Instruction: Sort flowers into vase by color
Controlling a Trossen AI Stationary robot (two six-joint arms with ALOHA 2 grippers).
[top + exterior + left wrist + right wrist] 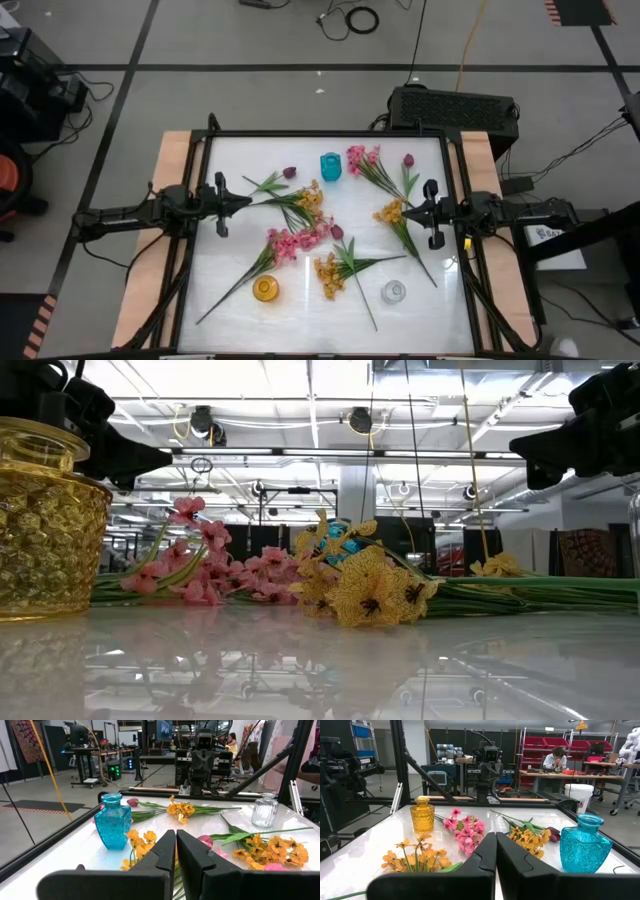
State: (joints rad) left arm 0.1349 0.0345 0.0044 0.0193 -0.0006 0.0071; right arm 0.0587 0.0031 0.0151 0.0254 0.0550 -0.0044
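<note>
Flowers loose mid-desk (230, 300) — both claws empty.
Left claw (243, 201) pressed together near left edge; right claw (411, 211) together near right edge — flowers (300, 238) sprawl between.

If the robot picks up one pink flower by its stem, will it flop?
Probably a little. The pink flower has a long thin stem with blossoms bunched at one end, so that end may droop. It looks light, and it lies tangled with the yellow flowers, so they might drag along.
</note>
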